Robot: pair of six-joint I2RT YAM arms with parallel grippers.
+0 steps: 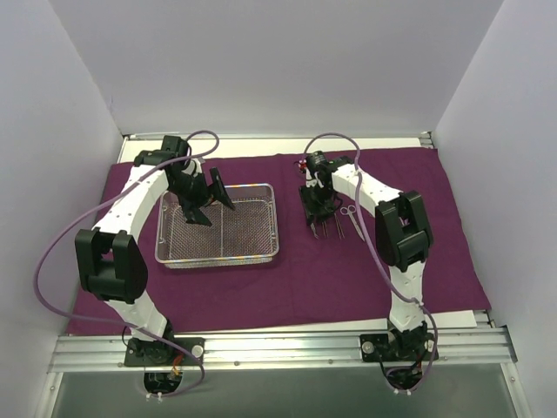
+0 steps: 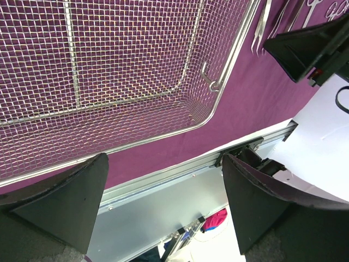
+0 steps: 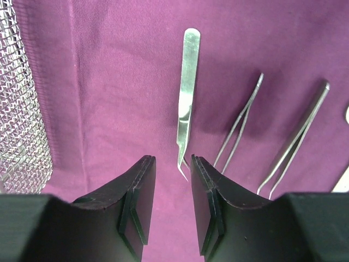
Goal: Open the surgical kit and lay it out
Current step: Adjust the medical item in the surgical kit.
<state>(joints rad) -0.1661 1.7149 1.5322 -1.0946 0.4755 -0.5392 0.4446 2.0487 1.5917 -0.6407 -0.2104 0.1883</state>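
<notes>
The dark purple cloth (image 1: pixel 305 270) lies spread flat over the table. The silver wire-mesh tray (image 1: pixel 261 252) stands on its left half, and no instruments show in it. It also shows in the left wrist view (image 2: pixel 218 103). My left gripper (image 1: pixel 209 205) hangs over the tray's far left part, open wide and empty (image 2: pixel 165 158). Three steel forceps lie side by side on the cloth right of the tray: a curved-tip one (image 3: pixel 185 103), a thin one (image 3: pixel 239 124) and a broader one (image 3: pixel 297 143). My right gripper (image 3: pixel 172 161) is open and empty just above the curved-tip forceps' point. It also shows in the top view (image 1: pixel 315 218).
Small scissors (image 1: pixel 351 213) lie on the cloth right of the forceps. The tray's mesh wall (image 3: pixel 22 109) is close on the right gripper's left. A metal rail (image 1: pixel 278 344) runs along the near table edge. White walls enclose the left, back and right.
</notes>
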